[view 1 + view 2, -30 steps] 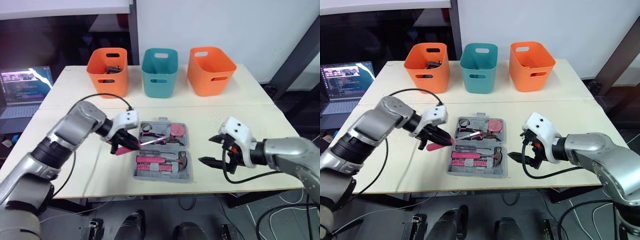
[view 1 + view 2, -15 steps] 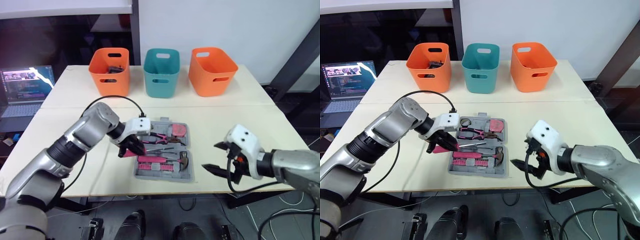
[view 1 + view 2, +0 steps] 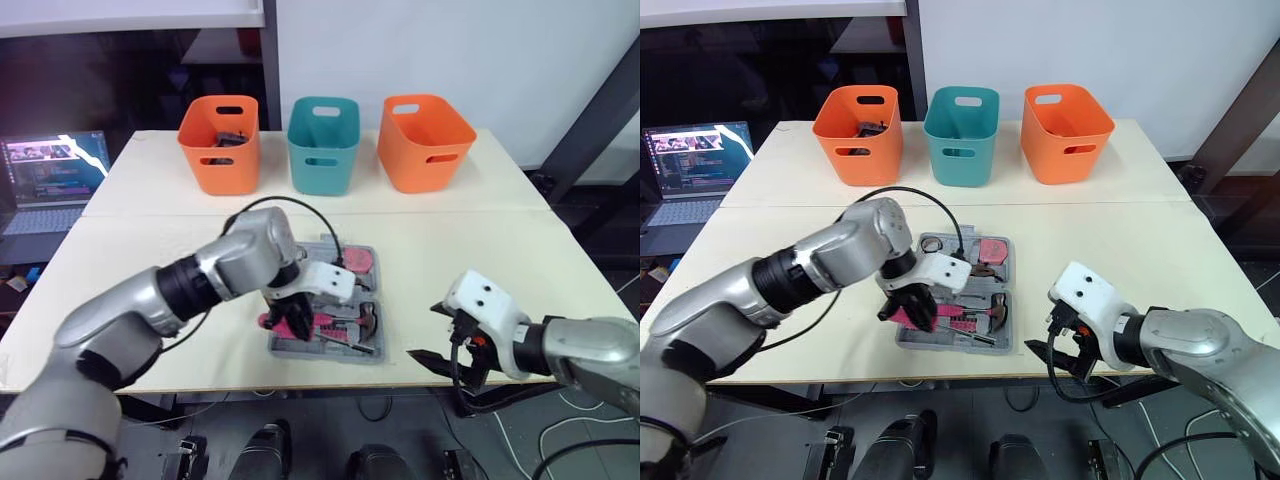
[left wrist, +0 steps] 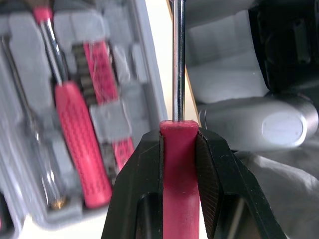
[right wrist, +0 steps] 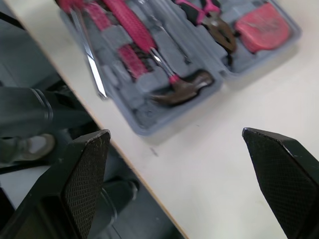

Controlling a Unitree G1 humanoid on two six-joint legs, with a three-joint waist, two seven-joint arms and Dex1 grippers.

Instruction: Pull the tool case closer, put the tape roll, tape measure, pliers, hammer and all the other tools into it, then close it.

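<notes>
**Screwdriver over the case, not yet seated**

The left gripper [image 4: 178, 137] is clamped on the pink handle of a screwdriver [image 4: 178, 172]. It hangs low over the near half of the open case [image 3: 378, 352], with the shaft pointing along the near rim. The right gripper [image 3: 428, 332] has its fingers spread wide and holds nothing, just beside the case on the right.

The case lies near the front edge of the table [image 3: 150, 250], with the hammer [image 5: 182, 89], pliers [image 5: 214, 17] and tape measure [image 5: 261, 27] already in it.

Likely trouble: if let go here, the screwdriver may land across the hammer or the rim instead of in its slot, and the lid would then not shut. It could also roll off the table's front edge. Pressing down at an angle might push the case toward that edge.

The left arm reaches in from the left, its forearm across the table and its wrist bent down over the case. The right arm sits low at the near right, pointing toward the case.
</notes>
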